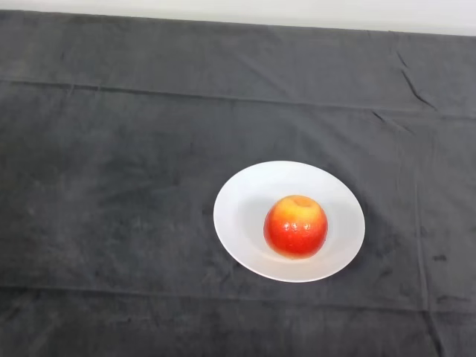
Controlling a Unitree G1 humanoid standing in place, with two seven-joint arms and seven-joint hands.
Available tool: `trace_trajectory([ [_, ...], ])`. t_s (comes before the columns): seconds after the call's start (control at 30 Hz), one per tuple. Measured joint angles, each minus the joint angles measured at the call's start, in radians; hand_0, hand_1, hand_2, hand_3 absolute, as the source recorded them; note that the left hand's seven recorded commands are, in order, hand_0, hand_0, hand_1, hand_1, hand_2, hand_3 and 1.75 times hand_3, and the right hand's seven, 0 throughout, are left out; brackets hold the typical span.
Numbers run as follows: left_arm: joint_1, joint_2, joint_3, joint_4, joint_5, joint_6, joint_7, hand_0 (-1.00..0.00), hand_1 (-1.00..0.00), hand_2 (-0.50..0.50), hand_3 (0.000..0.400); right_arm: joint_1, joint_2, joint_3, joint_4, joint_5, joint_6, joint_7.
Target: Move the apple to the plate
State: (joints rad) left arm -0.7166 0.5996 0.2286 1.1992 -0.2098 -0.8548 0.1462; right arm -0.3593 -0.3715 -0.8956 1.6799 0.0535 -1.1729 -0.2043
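A red apple with a yellow top stands upright inside a white round plate, slightly toward the plate's near side. The plate rests on the dark cloth, right of the view's middle and toward the front. No part of the robot shows.
The dark cloth covers the whole table and has creases along the back and right. A pale wall strip runs past the table's far edge.
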Motion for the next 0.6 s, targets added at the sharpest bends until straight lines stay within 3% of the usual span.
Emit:
trace_trajectory([
  [0.27,0.000,0.000,0.026,0.000,0.000,0.001,-0.002,0.00,0.00,0.00,0.000,0.000,0.000,0.0018,-0.001,0.0046,0.001,0.0017],
  [0.33,0.000,0.000,0.026,0.000,0.000,0.001,-0.002,0.00,0.00,0.00,0.000,0.000,0.000,0.0076,-0.002,0.0055,0.001,0.0020],
  [0.47,0.000,0.000,0.027,0.000,0.000,0.001,-0.003,0.00,0.00,0.00,0.000,0.000,0.000,0.0085,-0.002,0.0096,0.001,0.0079],
  [0.6,0.000,0.000,0.028,0.000,0.001,0.001,-0.011,0.00,0.00,0.00,0.000,0.000,0.001,0.0096,-0.002,0.0113,0.001,0.0090],
])
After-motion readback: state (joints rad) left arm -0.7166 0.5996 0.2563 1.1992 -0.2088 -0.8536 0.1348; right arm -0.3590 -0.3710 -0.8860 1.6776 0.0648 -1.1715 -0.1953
